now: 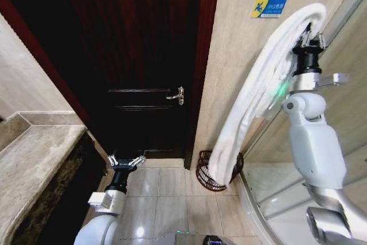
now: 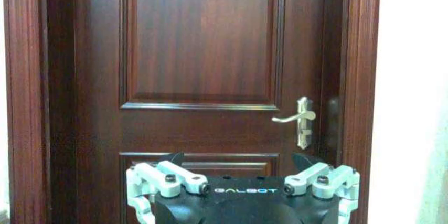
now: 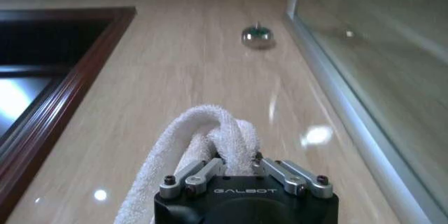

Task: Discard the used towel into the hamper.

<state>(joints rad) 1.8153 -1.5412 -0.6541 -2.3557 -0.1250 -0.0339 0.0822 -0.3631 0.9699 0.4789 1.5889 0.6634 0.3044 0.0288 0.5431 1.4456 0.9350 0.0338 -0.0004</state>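
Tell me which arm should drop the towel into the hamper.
Right. Its tool is shut on the towel, whose lower end hangs over the hamper. The left tool sits low and open, facing the door.

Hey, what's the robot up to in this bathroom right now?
The right claw is shut on a white towel, held high beside the shower glass, so the towel hangs down with its lower end over the wicker hamper on the floor. The left claw is open and idle, low, facing the wooden door.

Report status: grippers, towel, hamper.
Right gripper raised high, jaws shut on white terry towel. Towel's tail dangles over dark red-brown wicker hamper. Left gripper low, open, facing dark wooden door.
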